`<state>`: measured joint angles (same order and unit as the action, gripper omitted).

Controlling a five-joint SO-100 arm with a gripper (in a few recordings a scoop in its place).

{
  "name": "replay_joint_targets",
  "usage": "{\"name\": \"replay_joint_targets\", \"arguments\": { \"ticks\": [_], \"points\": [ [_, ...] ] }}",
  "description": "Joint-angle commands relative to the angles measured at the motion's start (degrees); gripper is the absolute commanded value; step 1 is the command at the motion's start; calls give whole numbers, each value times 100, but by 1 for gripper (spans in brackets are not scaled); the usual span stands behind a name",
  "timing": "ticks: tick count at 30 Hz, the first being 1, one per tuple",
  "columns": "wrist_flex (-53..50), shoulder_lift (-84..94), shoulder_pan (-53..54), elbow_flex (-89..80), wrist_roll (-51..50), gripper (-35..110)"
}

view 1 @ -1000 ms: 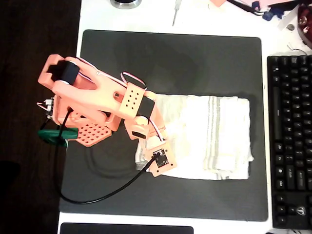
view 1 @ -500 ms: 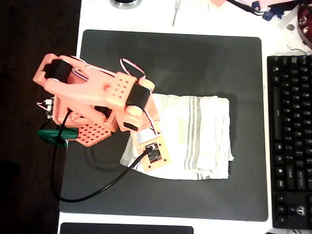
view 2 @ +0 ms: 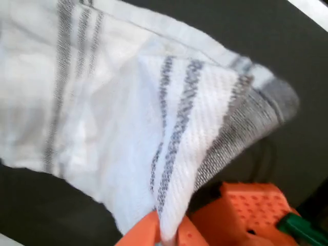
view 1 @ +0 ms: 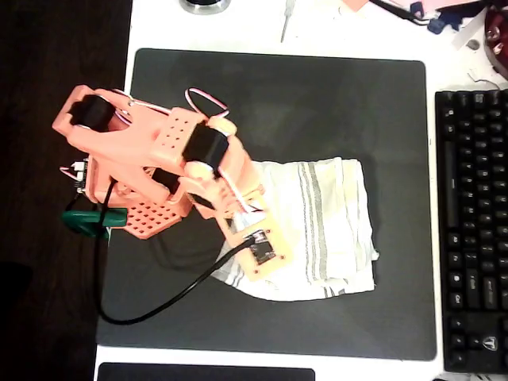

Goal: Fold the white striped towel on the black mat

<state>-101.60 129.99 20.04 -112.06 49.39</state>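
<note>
The towel (view 1: 321, 230) lies bunched at about 4 o'clock from the mat's (view 1: 278, 95) centre. One corner is lifted and pinched between the gripper's (view 2: 166, 237) fingers in the wrist view. To fold cleanly, I'd carry that corner low and straight toward 3 o'clock, releasing once the edges align. The arm reaches from 9 o'clock, elbow raised, wrist pitched down over the towel's 8 o'clock edge.

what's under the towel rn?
The white striped towel lies on the black mat, which shows bare all around it. The gripper pinches one corner and lifts it off the mat. The mat under the flat part is covered, so anything there can't be seen.
</note>
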Motion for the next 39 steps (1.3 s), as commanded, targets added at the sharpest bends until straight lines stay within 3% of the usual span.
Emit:
{"name": "replay_joint_targets", "arguments": {
  "ticks": [1,18,30,39],
  "points": [
    [105,-492,-211,642,-255,0],
    [2408,-3665,-835,2584,-853,0],
    [4069,-5783,-1011,2927,-844,0],
    [4588,-6196,-1011,2769,-536,0]
  ]
}}
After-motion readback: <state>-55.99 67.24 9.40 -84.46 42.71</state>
